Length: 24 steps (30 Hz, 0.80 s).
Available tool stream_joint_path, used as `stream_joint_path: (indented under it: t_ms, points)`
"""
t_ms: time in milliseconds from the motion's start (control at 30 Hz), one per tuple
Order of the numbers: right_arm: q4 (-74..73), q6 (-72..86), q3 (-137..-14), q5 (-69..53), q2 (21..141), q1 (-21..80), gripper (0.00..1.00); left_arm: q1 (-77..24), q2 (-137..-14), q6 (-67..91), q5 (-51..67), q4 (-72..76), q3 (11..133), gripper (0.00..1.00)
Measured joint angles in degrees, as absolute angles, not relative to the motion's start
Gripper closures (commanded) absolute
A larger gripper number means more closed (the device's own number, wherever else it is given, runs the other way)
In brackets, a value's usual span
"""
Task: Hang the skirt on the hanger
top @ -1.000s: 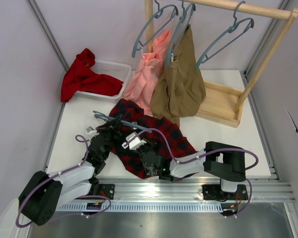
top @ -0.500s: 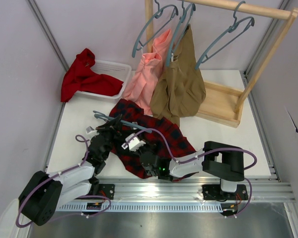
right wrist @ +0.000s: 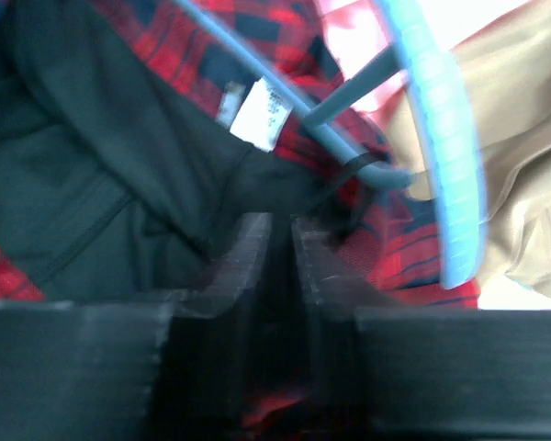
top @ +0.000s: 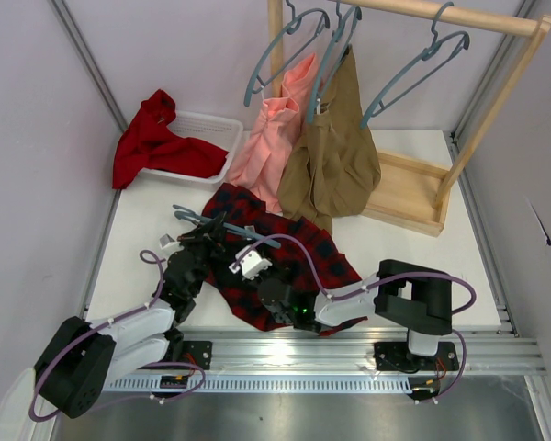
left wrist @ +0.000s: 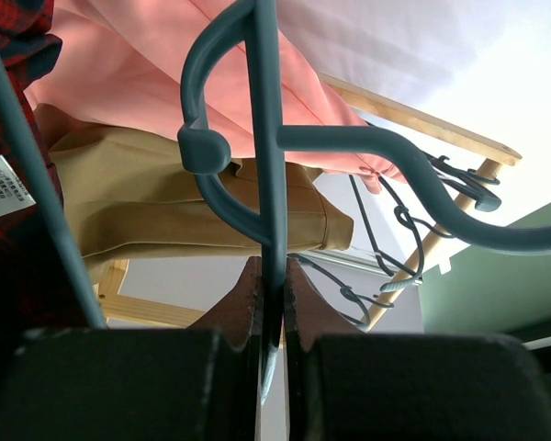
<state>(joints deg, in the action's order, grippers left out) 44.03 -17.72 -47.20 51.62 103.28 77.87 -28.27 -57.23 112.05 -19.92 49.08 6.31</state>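
Since the earlier top view, the right arm's wrist is seen shifted a little toward the near edge of the white bench [top: 404, 248]. The jaws of the right end effector [right wrist: 280, 225] are now parted by a narrow crack. The dark lining of the red-and-black tartan cloth skirt [top: 335, 257] sits at the tips, but whether it is pinched cannot be told. The left arm is unmoved. The left end effector [left wrist: 274, 276] is clamped tight on a thin bar of the blue-grey plastic hanger [left wrist: 268, 138], which is held low over the bench at the skirt's left edge.

The skirt is spread in a heap on the bench in front of the arms, below the pink garment [top: 266, 138] and the tan garment [top: 335, 156] on the wooden rack [top: 496, 92]. In the right wrist view, one hanger arm is seen crossing the skirt near its white label [right wrist: 262, 115].

The slackened grip is judged to be a release or a re-grip at the waistband. The skirt is not yet hung, and if the cloth slips the opening may be lost.
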Motion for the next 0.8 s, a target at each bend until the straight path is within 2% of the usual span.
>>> stream_joint_path:
  t_ms: [100,167,200,300,600,800]
  points:
    - [39.7,-15.81,-47.09,49.17,101.45,77.93,0.32,-28.27,-57.23,112.07,-19.97,49.1,6.31,1.0]
    - [35.68,-14.06,-46.98,47.24,98.52,77.97,0.25,-28.25,-57.23,112.09,-19.99,49.1,6.31,1.0]
    - [33.52,-13.15,-46.96,46.22,96.51,78.19,0.08,-28.25,-57.23,112.07,-19.99,49.1,6.31,1.0]
    - [28.18,-10.31,-46.98,43.79,89.67,78.91,0.04,-28.25,-57.23,112.18,-20.29,49.19,6.33,1.0]
    - [12.51,-3.05,-50.17,40.21,72.25,81.3,0.01,-28.27,-57.23,112.14,-20.25,48.95,6.33,1.0]
    - [4.78,3.6,-53.36,40.1,64.1,75.66,0.01,-28.27,-53.39,110.26,-19.2,42.09,8.49,1.0]
